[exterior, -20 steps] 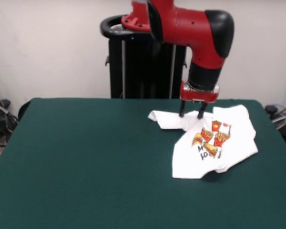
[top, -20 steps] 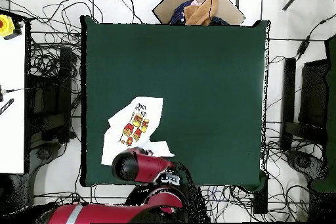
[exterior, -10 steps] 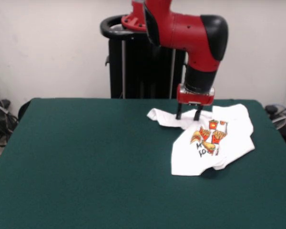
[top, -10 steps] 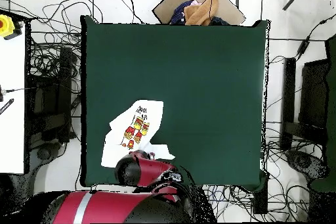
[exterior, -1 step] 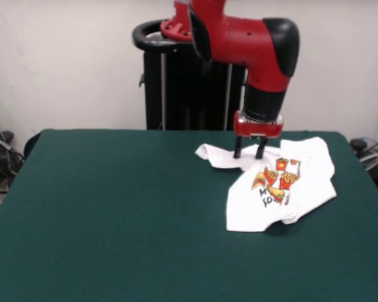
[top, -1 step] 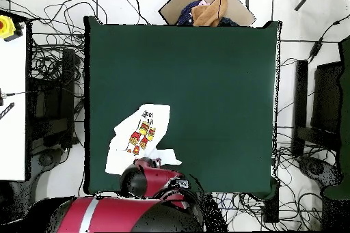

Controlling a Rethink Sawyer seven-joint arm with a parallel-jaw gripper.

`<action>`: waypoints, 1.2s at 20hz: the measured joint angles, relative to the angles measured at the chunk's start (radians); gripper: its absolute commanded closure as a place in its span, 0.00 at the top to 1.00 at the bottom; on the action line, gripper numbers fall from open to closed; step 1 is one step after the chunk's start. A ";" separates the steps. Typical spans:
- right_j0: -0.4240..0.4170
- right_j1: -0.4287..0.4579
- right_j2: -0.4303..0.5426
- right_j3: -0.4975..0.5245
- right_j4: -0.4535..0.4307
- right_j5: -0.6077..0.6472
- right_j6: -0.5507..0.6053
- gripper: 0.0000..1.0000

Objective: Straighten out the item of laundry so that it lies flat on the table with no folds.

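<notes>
The item of laundry [exterior, -1 step: 280,189] is a white T-shirt with a red-orange food print. It lies crumpled at the table's [exterior, -1 step: 113,207] right side, with one sleeve sticking out to the left and its lower hem folded under. My gripper [exterior, -1 step: 249,153] points straight down at the shirt's upper left part. Its two fingers stand apart, and their tips are down on the cloth near the sleeve. In the overhead view the shirt [top, -1 step: 140,138] lies near the green table's [top, -1 step: 205,73] lower left corner. There the red arm [top, -1 step: 150,179] covers the gripper.
The black pedestal [exterior, -1 step: 189,82] stands behind the table. In the overhead view a cardboard box [top, -1 step: 205,8] with clothes sits beyond the top edge. Cables lie around the table, and a white bench [top, -1 step: 12,93] stands at the left.
Over the last second the gripper shifted a little to the left and the shirt slid slightly left with it. In the last half second nothing visibly moved.
</notes>
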 measured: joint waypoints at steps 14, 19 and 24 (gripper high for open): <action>-0.040 0.005 0.013 0.001 -0.121 -0.058 0.000 0.00; -0.062 0.005 0.024 -0.001 -0.155 -0.060 0.000 0.00; -0.075 0.005 0.029 -0.007 -0.199 -0.061 0.000 0.00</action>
